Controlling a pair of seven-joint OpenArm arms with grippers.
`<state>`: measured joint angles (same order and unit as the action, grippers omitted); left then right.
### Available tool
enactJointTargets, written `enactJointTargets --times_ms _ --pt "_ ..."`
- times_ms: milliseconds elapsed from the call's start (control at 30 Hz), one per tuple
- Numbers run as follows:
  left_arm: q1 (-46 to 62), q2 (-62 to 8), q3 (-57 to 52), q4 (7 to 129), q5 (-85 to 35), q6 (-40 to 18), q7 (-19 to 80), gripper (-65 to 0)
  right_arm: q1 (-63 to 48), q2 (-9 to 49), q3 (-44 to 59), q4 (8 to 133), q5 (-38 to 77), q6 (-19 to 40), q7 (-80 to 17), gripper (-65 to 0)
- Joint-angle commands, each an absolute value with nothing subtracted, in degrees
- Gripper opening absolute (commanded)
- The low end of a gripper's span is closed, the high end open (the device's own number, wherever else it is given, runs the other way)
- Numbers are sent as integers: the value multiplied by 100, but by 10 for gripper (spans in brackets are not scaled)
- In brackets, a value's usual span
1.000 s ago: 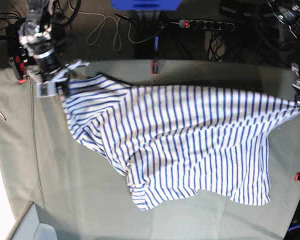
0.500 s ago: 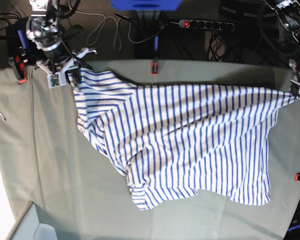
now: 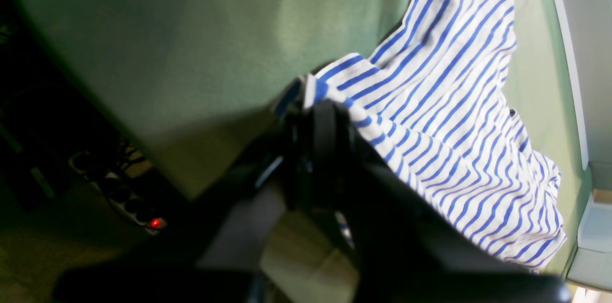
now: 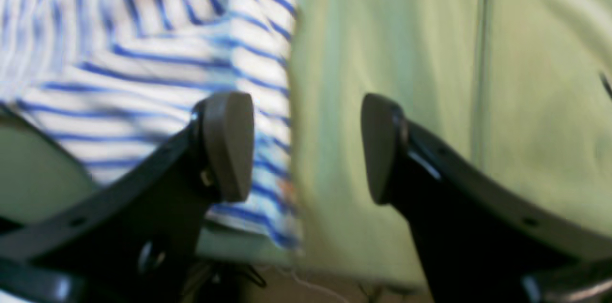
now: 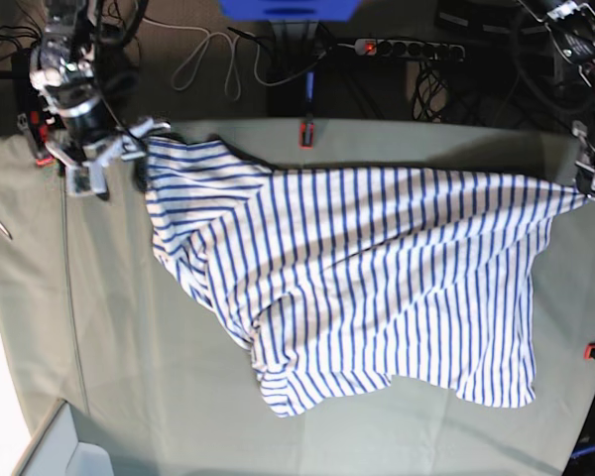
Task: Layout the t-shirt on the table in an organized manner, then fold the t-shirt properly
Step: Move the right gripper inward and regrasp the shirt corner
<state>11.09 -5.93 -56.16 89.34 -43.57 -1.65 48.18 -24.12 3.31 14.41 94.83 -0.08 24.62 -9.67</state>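
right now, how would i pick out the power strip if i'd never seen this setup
Look past the far edge of the table, behind the shirt, on the dark floor. The power strip lies among black cables; its lit red switch sets it apart.

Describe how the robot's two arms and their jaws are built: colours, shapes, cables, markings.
The right gripper has two black curved arms, each ending in a rounded dark grey pad with small screw holes behind. From above, the right arm is silver and black metal with pale brackets, red parts and dark cables beside it. The left gripper is black and blurred; the left arm is dark with loose cables.
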Motion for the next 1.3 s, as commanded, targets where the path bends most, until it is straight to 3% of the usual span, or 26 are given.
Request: enactJointTargets --times_ms 0,633,733,867,1267 --pt "1086 -690 -5640 9024 -4426 -198 4743 -648 -2404 347 1402 9490 48 2484 -831 -282" --pt "936 -708 -5464 8769 -4391 -198 4743 -647 -1516 532 1068 7758 31 2448 -831 -294" --pt "936 -716 -5429 8611 -4391 -198 4743 -647 -1560 558 1068 7749 31 2475 -831 -392" --pt "927 -743 -5288 8400 -4391 -198 4743 -647 -1569 620 1068 7758 31 2475 -831 -642" --pt "971 -857 -5086 8734 -4391 -198 4734 -647 -2114 620 1077 8778 40 2475 -831 -650"
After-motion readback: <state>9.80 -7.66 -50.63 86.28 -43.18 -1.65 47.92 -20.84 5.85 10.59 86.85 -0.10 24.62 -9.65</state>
